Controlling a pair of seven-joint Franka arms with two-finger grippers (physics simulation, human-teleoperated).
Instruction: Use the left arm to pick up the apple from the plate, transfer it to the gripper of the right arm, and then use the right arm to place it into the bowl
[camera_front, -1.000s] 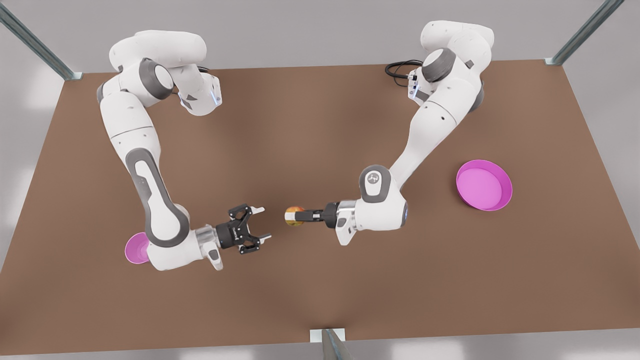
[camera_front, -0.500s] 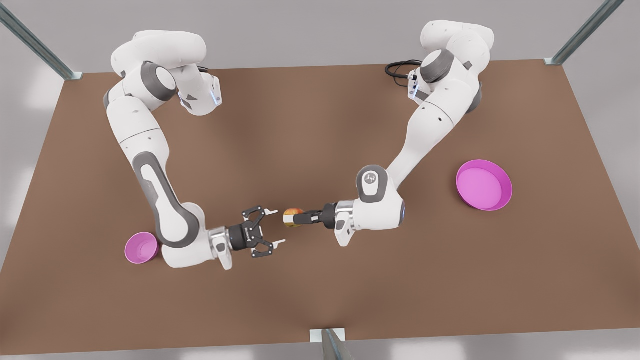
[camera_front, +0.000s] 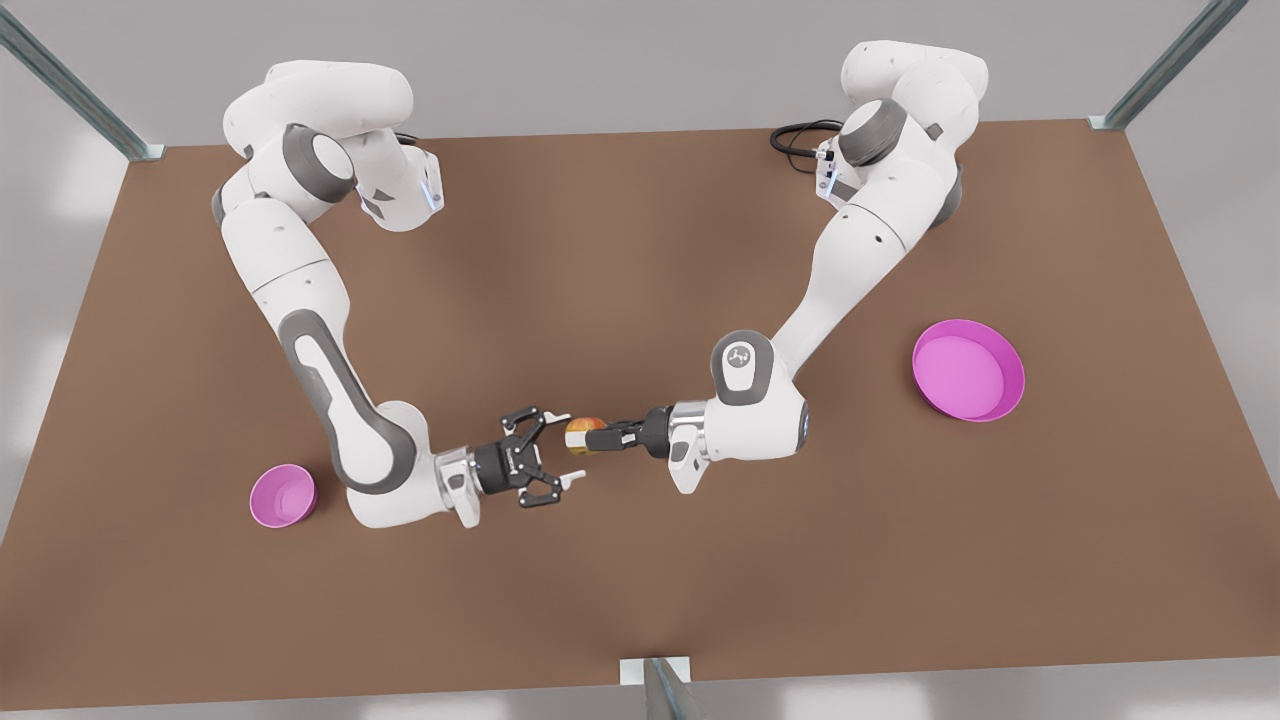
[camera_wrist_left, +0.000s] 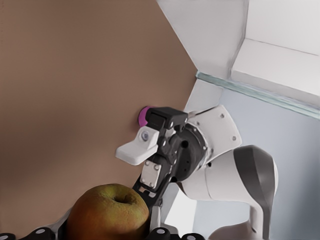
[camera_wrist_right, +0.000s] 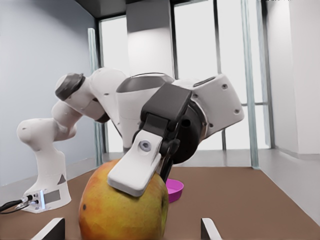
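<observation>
1. The front view looks steeply down on my brown table (camera_front: 620, 260) from above its near edge, far enough off to take in both my arms.
2. My left wrist camera sits close behind the apple (camera_wrist_left: 108, 212), facing my right gripper (camera_wrist_left: 150, 165) and, I think, the bowl (camera_wrist_left: 143, 116) past it.
3. My right wrist camera looks level across the table, very near the same apple (camera_wrist_right: 124, 207), facing my left gripper (camera_wrist_right: 145, 165).
4. All three views share the apple.

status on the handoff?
Left gripper shut on apple, held mid-table. Right gripper open, fingers flanking apple, not closed. Bowl unobstructed.
</observation>
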